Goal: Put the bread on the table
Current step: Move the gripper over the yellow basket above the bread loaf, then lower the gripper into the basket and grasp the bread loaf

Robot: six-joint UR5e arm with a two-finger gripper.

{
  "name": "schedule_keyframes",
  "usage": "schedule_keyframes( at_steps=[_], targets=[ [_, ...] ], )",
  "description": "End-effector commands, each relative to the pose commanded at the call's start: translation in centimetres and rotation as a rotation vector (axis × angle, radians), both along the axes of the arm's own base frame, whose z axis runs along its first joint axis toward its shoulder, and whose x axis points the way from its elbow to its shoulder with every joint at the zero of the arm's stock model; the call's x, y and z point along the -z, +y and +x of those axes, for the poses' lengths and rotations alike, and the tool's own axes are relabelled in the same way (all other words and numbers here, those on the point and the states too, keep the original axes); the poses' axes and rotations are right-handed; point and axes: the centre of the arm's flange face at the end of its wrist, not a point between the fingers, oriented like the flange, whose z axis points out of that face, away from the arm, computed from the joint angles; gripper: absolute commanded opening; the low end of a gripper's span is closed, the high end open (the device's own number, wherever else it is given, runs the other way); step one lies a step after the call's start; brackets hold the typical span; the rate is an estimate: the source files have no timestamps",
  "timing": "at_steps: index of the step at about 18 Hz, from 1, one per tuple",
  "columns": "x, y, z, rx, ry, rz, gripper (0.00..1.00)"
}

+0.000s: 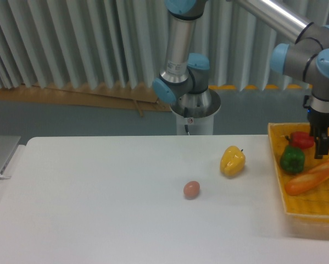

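End effector (pixel 321 147) hangs high above the bread (pixel 312 177) in the tray (pixel 307 212).

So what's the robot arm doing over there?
It's going after the bread, which lies in the yellow tray beside a green pepper and a red one. The pincer hangs high above the bread, holding nothing. A yellow pepper and a small pink egg sit on the white table.
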Motion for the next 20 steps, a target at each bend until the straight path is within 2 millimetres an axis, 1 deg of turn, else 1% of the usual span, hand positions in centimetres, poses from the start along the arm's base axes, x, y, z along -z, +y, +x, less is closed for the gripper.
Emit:
schedule_keyframes(
  at_steps=[2, 3, 4, 5, 7, 9, 11, 12, 14, 16, 19, 20],
  targets=[
    [0.9, 0.6, -0.2, -0.029, -0.006, 0.045, 1.00],
    [0.9, 0.7, -0.4, -0.117, -0.006, 0.092, 1.00],
    [1.0, 0.3, -0.6, -0.230, -0.016, 0.135, 1.00],
    [1.0, -0.4, -1.1, -0.279, -0.013, 0.148, 1.00],
    [1.6, -0.4, -1.4, -0.256, -0.022, 0.138, 1.00],
    [2.0, -0.7, -1.7, -0.277, -0.022, 0.137, 1.00],
    [2.1, -2.9, -3.0, -0.357, -0.005, 0.150, 1.00],
    [2.4, -3.2, -3.6, -0.358, -0.002, 0.150, 1.00],
    [2.6, -3.3, -4.3, -0.367, 0.000, 0.150, 1.00],
    [3.0, -3.1, -4.4, -0.363, 0.020, 0.152, 1.00],
    [3.4, -3.4, -4.5, -0.372, 0.051, 0.085, 1.00],
    [3.6, -3.2, -4.6, -0.393, 0.051, 0.080, 1.00]
  ],
)
